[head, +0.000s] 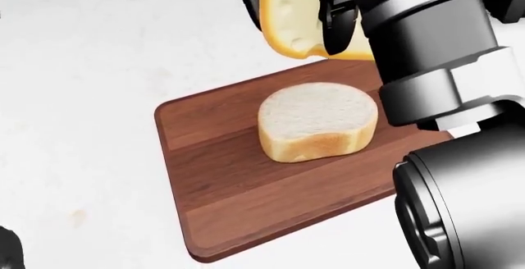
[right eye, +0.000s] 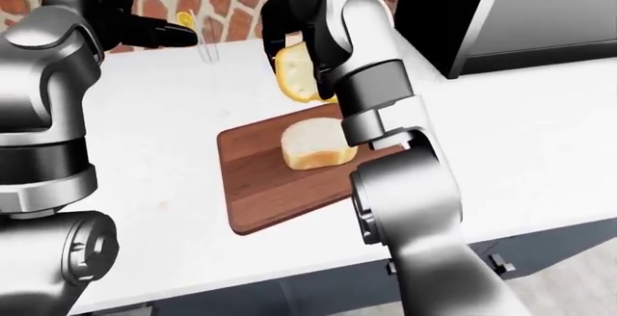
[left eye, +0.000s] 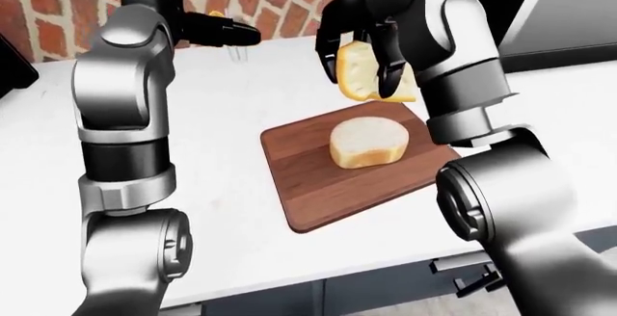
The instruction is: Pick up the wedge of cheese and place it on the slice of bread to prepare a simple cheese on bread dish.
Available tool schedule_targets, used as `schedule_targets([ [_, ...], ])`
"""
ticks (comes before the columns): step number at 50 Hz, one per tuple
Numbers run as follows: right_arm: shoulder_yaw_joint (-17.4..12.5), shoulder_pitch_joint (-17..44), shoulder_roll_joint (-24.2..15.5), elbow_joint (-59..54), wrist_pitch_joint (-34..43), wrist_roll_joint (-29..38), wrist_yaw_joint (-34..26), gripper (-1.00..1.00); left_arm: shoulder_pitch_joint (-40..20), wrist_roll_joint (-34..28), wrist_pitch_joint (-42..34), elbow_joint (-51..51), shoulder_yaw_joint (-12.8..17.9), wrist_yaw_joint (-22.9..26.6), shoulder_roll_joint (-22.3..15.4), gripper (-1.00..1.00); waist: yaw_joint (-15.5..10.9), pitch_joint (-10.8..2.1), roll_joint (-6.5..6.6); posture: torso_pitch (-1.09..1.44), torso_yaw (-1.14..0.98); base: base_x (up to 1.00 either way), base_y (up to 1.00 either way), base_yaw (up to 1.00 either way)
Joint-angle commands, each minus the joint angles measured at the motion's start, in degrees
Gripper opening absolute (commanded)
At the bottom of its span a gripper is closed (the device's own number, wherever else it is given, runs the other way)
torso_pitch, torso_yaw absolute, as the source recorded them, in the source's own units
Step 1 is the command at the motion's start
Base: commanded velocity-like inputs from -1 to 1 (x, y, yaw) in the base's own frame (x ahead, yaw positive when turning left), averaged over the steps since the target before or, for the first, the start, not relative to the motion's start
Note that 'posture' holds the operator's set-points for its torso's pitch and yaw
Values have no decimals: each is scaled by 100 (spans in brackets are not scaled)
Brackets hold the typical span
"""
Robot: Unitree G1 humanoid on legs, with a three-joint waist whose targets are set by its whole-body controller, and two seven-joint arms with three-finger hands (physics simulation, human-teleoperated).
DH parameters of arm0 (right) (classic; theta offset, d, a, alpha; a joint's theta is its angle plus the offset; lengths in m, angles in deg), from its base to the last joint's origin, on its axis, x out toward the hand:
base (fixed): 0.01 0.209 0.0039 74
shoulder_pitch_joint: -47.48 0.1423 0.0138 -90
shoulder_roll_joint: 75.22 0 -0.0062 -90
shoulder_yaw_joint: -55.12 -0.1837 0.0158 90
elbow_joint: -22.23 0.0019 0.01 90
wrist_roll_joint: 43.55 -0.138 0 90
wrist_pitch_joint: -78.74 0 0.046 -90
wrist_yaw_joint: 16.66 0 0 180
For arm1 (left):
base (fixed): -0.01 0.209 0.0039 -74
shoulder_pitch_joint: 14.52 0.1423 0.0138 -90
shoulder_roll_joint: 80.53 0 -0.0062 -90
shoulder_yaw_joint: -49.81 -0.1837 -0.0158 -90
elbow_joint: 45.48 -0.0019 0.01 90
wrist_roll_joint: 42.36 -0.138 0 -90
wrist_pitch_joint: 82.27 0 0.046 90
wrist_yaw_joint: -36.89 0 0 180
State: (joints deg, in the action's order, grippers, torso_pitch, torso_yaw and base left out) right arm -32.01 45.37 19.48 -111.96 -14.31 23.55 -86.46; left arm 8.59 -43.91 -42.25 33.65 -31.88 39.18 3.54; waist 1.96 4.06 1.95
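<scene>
A yellow cheese wedge (head: 292, 18) is held in my right hand (head: 305, 9), whose black fingers close round it. It hangs above the far edge of a brown wooden cutting board (head: 221, 189), just above and behind a thick slice of white bread (head: 317, 120) that lies on the board's middle. The cheese does not touch the bread. My left hand (left eye: 223, 30) is raised over the white counter at the upper left of the left-eye view, fingers stretched out and empty.
A clear glass (right eye: 206, 43) with something yellow stands on the white counter (left eye: 222, 114) near the brick wall (left eye: 58, 20). A dark appliance (right eye: 501, 12) stands at the upper right. The counter's near edge (right eye: 540, 222) runs along the bottom.
</scene>
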Motion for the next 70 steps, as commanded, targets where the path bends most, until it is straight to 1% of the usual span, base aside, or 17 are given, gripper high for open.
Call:
schedule_targets([
  [1, -56, 213, -46, 216, 3, -3, 60, -100, -227, -20, 175, 173, 54, -22, -82, 100, -3, -202, 12, 0, 0, 0, 0, 0],
  [14, -17, 167, 86, 80, -50, 33, 212, -100, -226, -6, 269, 54, 72, -3, -138, 100, 0, -215, 19, 0, 0, 0, 0, 0],
  [21, -10, 174, 90, 4, -99, 43, 218, -100, -259, -5, 247, 53, 65, -2, -147, 100, 0, -221, 24, 0, 0, 0, 0, 0],
  [26, -7, 11, 90, 108, -107, 64, 194, -100, -245, -14, 256, 56, 60, -6, -138, 100, -1, -214, 23, 0, 0, 0, 0, 0],
  [33, -29, -171, 82, 593, -9, 84, -124, -100, -248, -14, 249, 61, 64, -7, -136, 100, -1, -219, 16, 0, 0, 0, 0, 0],
  [36, -28, -389, 88, 1004, 73, 116, -366, -100, -260, -11, 231, 72, 69, -10, -139, 100, -4, -210, 14, 0, 0, 0, 0, 0],
  [42, -46, -550, 111, 1428, 150, 154, -617, -100, -251, -11, 203, 108, 64, -16, -129, 100, -2, -213, 4, 0, 0, 0, 0, 0],
  [56, 11, -837, 343, 1831, 196, 219, -774, -100, -229, -5, 233, 87, 66, -23, -118, 100, 8, -223, 18, 0, 0, 0, 0, 0],
  [67, 1, -949, 353, 1964, 215, 263, -858, -100, -207, 15, 200, 139, 75, -27, -128, 100, 20, -226, 28, 0, 0, 0, 0, 0],
  [68, 1, -964, 354, 1982, 228, 272, -871, -33, -203, 15, 206, 136, 73, -28, -127, 100, 21, -226, 28, 0, 0, 0, 0, 0],
  [69, 0, -974, 350, 1996, 235, 280, -883, 47, -203, 13, 217, 123, 72, -30, -127, 100, 22, -226, 29, 0, 0, 0, 0, 0],
  [70, -2, -996, 360, 2026, 273, 290, -924, 100, -204, 14, 213, 124, 73, -30, -128, 100, 22, -225, 29, 0, 0, 0, 0, 0],
])
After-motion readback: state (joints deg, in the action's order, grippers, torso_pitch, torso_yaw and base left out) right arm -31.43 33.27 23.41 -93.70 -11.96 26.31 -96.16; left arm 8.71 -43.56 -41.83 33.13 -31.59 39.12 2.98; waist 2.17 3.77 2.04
